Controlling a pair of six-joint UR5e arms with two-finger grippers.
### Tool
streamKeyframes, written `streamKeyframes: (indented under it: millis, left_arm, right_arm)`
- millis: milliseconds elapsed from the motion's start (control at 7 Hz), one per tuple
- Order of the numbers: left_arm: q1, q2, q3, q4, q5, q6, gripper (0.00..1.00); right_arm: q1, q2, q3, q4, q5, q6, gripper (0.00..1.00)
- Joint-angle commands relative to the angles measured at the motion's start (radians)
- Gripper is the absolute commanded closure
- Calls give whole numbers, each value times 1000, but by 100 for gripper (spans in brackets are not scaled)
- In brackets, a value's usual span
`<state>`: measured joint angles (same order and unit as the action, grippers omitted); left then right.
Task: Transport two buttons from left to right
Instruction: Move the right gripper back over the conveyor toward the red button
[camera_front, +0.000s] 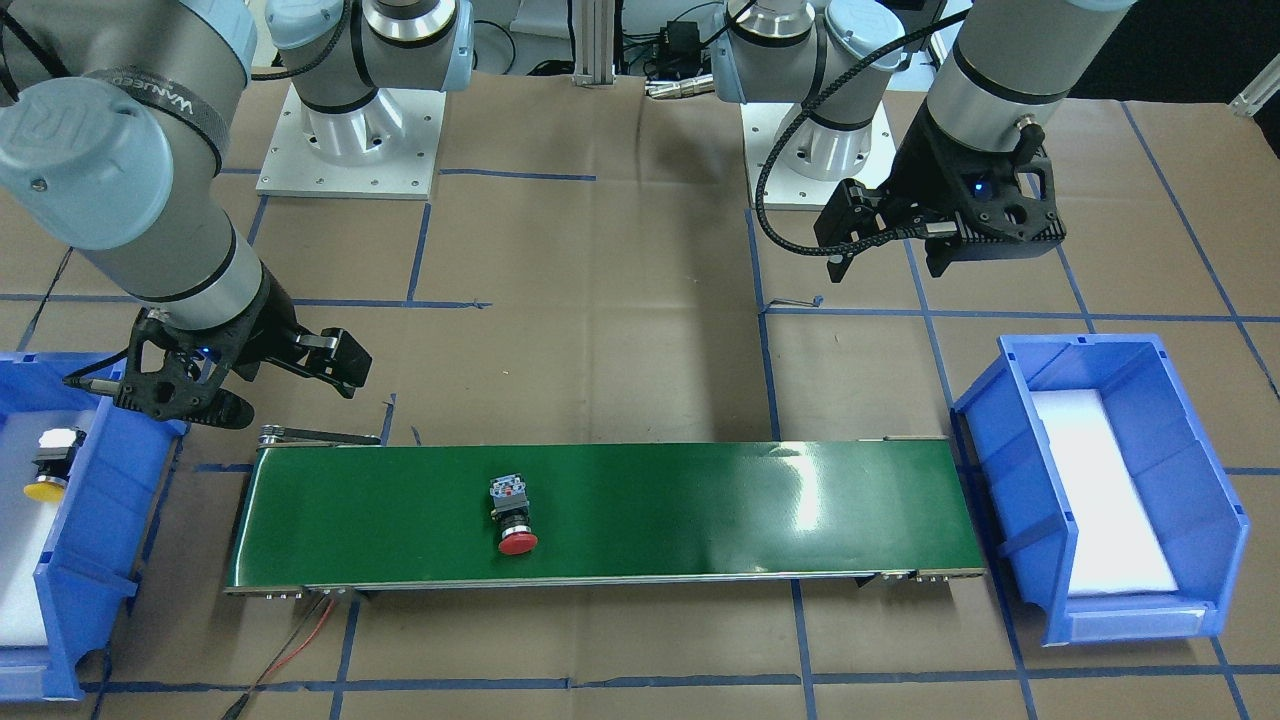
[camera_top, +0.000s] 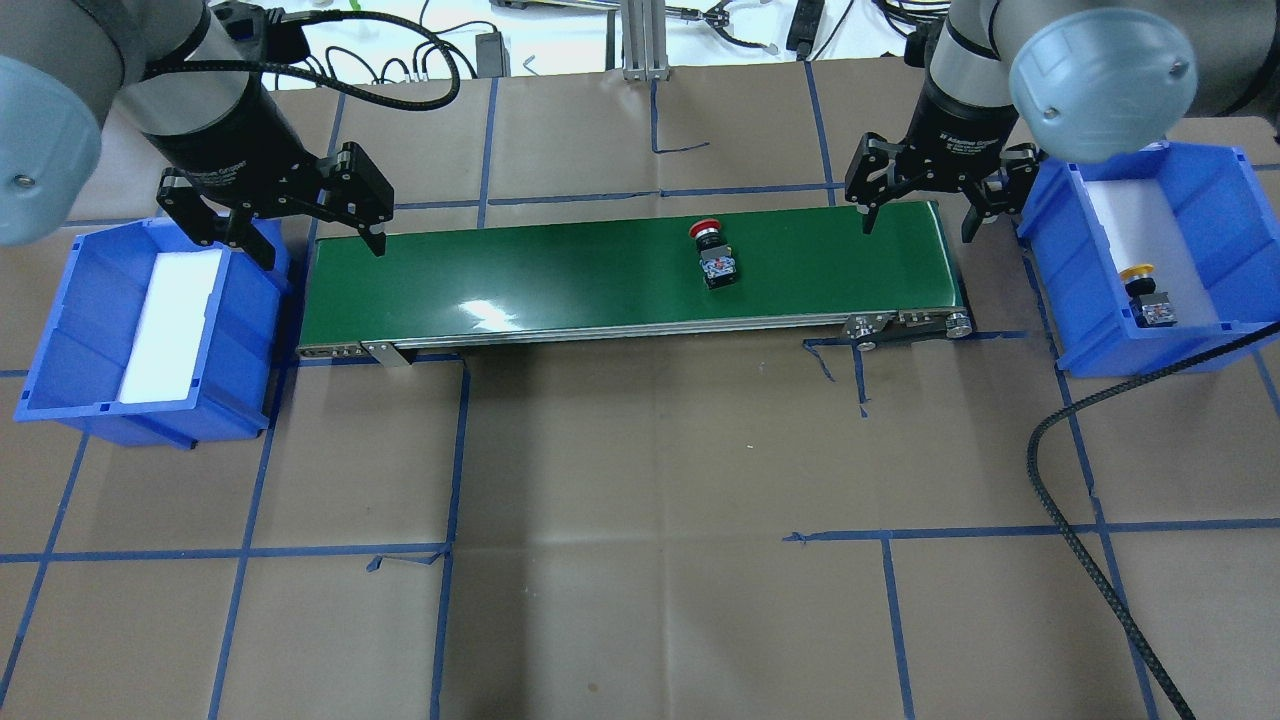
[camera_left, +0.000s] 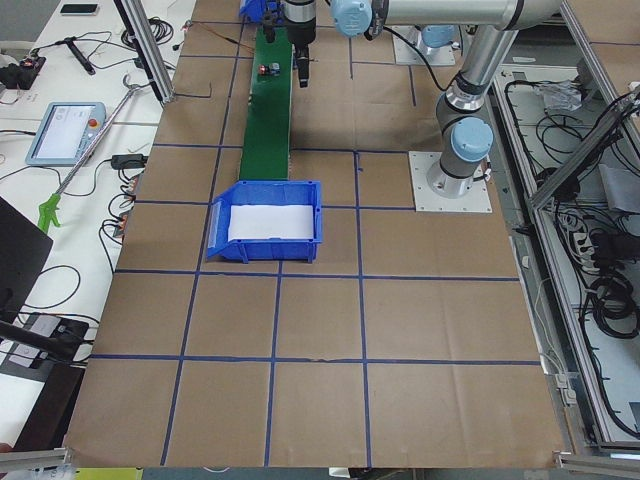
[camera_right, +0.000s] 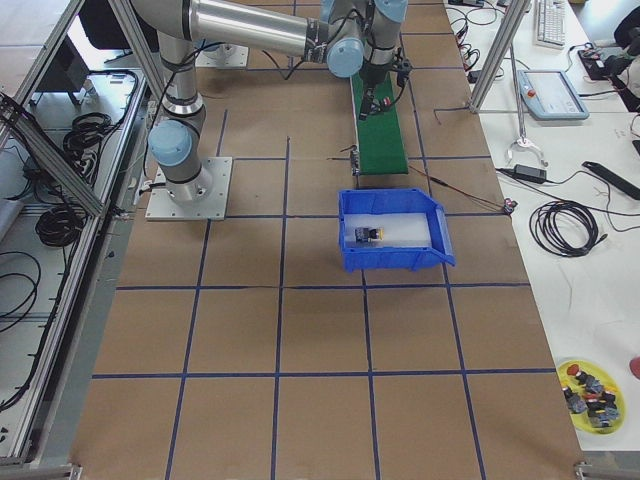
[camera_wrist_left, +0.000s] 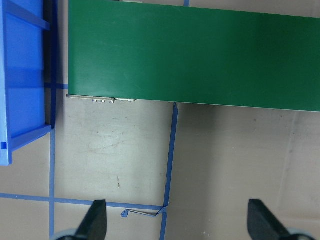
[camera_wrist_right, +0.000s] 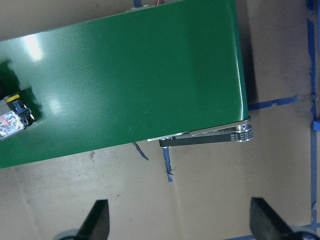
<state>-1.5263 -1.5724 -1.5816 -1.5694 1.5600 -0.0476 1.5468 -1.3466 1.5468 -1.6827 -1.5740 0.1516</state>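
While right gripper (camera_top: 918, 228) hangs over belt (camera_top: 560, 275), red button (camera_top: 712, 255) lies well apart.

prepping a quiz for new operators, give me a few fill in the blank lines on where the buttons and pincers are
1. The red-capped mushroom-head push button lies on the long green conveyor belt, closer to the robot's ____ side.
2. The yellow-capped mushroom-head push button sits inside a ____ plastic bin on the robot's right.
3. The left pincer and the right pincer are both ____, holding nothing.
Missing words: right; blue; open.
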Motion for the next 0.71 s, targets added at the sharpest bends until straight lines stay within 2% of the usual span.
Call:
streamKeyframes:
  millis: [0, 143, 571]
  left_arm:
    - [0, 0, 0, 0, 0, 0, 0]
    - [0, 2, 0, 0, 0, 0, 0]
    - [0, 2, 0, -3, 0, 0, 0]
  right_arm:
    - [2, -2, -2, -12, 2, -1, 1]
    - [12, 0, -2, -18, 2, -3, 1]
    - [44, 50, -1, -144, 3, -6, 1]
